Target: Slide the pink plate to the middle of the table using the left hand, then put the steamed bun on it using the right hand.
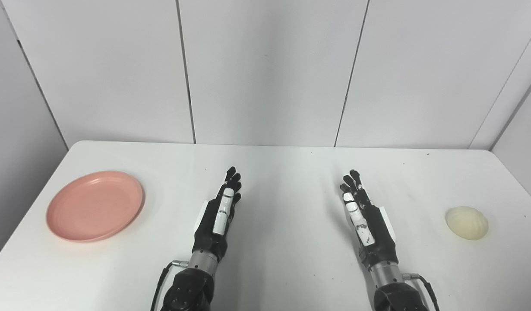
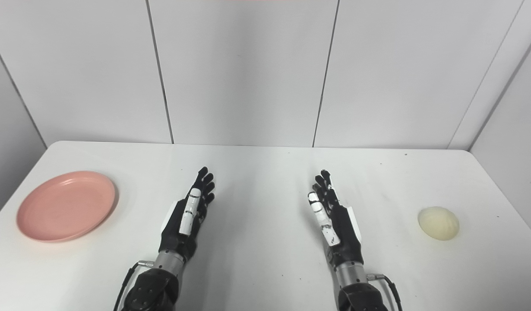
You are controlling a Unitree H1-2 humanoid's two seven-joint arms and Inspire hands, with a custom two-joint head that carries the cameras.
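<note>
A round pink plate [image 1: 95, 205] lies flat near the table's left edge, with nothing on it. A pale cream steamed bun [image 1: 466, 222] rests on the table at the far right. My left hand [image 1: 222, 210] hovers over the table's middle-left, fingers stretched forward and apart, holding nothing, well to the right of the plate. My right hand [image 1: 363, 215] is held the same way at the middle-right, open, a good distance left of the bun.
The white table [image 1: 287, 172] has rounded far corners and ends against grey wall panels at the back. Side walls stand close to both table edges. Black cables hang by both wrists at the picture's bottom.
</note>
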